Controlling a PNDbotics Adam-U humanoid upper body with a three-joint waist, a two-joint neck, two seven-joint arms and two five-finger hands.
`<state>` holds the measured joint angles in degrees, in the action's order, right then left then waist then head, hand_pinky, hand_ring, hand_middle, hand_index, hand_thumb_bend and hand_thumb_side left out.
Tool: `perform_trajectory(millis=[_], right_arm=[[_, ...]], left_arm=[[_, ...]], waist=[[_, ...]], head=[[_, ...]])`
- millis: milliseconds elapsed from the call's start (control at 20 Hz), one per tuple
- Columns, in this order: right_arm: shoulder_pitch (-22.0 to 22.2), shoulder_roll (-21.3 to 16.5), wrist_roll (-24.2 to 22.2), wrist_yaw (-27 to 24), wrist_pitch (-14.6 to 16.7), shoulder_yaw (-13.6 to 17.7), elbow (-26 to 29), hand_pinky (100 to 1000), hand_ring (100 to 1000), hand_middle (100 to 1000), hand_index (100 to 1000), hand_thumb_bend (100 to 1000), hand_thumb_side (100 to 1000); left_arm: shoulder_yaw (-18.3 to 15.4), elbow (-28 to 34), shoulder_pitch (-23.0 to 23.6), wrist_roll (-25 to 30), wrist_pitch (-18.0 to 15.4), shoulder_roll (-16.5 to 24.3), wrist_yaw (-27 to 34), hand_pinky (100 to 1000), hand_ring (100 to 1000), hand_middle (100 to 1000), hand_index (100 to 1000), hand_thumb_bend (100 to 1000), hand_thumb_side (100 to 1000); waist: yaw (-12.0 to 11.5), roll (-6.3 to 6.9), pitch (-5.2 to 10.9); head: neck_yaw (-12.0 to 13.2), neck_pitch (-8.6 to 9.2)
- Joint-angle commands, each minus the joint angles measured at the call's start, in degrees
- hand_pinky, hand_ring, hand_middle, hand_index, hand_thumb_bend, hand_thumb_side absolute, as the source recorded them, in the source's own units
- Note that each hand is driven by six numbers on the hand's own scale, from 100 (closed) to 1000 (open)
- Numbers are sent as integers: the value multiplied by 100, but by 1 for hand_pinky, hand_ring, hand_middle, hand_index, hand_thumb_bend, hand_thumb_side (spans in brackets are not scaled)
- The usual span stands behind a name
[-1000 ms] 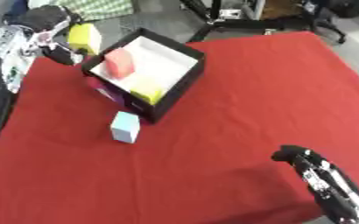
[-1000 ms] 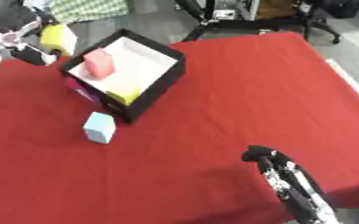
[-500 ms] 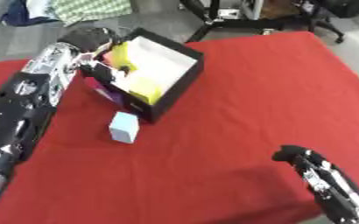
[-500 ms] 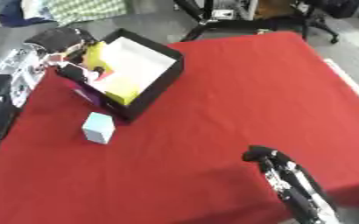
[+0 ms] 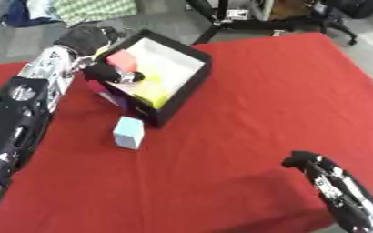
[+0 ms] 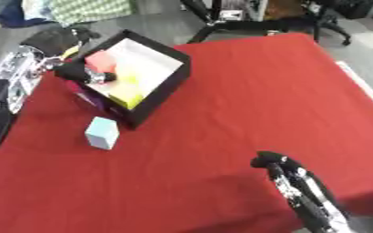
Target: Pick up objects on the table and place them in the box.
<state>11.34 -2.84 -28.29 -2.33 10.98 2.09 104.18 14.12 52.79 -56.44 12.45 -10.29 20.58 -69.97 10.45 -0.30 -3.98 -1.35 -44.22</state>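
Observation:
The black box [image 5: 191, 81] with a white inside stands at the table's far left. In it lie a pink block [image 5: 121, 59] and two yellow blocks [image 5: 153, 94]. My left hand [image 5: 88, 40] hangs over the box's left corner, its fingers [image 5: 110, 74] curled down inside the rim. One yellow block lies just below its open fingers. A light blue block [image 5: 128, 132] lies on the red cloth just in front of the box. My right hand [image 5: 307, 163] rests open at the lower right, holding nothing.
The red table [image 5: 253, 104] ends at its far edge just behind the box. Beyond it stand chair legs [image 5: 221, 20] and a checked cloth [image 5: 90, 8] on the floor.
My left arm has carried the yellow object from left of the box into it and let go, and the fingers now dip inside the rim. The right hand has not moved.

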Motion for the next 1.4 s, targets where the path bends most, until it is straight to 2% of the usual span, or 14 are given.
perform_trajectory(millis=[50,150,250,450,600,700,900,1200,1400], right_arm=[[-17,-71,23,4,5,22,57,1000,801,712,814,100,633],[-25,-81,29,13,8,30,59,1000,801,711,814,100,619],[-19,-90,52,24,7,58,60,1000,801,711,814,100,627],[-12,-115,76,55,14,70,65,1000,801,711,814,100,621],[-3,-130,74,65,21,63,62,1000,801,711,814,100,620],[-3,-137,64,63,27,53,63,1000,801,711,814,100,619],[-3,-138,59,60,29,48,61,1000,801,711,814,100,623],[-7,-125,70,63,24,48,61,1000,801,711,814,100,636],[-10,-120,68,65,20,41,61,1000,801,711,814,100,634]], left_arm=[[114,665,-75,228,-385,512,652,808,782,829,1000,602,955],[366,1337,26,866,-823,1000,1223,817,801,843,1000,590,931],[549,2041,184,1604,-1087,1528,1873,817,796,829,1000,568,891],[919,3316,612,3048,-1173,2481,2916,814,799,819,980,612,868],[1158,4087,913,3766,-1070,2807,3187,810,807,825,971,679,867],[1353,4250,1090,3907,-1050,2846,3018,802,803,820,970,687,885],[1639,3880,1286,3949,-1111,2617,2567,796,790,807,964,695,902],[1688,3511,1359,3896,-1138,2246,2022,789,786,803,964,676,879],[1679,3113,1346,3529,-1058,2012,1541,788,790,809,978,672,868]], waist=[[-27,-50,90],[-45,-31,94],[-74,-9,95],[-111,25,101],[-122,33,109],[-115,33,111],[-97,27,106],[-89,22,85],[-87,17,80]], head=[[-44,10],[-92,10],[-116,10],[-167,10],[-161,10],[-163,10],[-169,10],[-185,10],[-199,10]])
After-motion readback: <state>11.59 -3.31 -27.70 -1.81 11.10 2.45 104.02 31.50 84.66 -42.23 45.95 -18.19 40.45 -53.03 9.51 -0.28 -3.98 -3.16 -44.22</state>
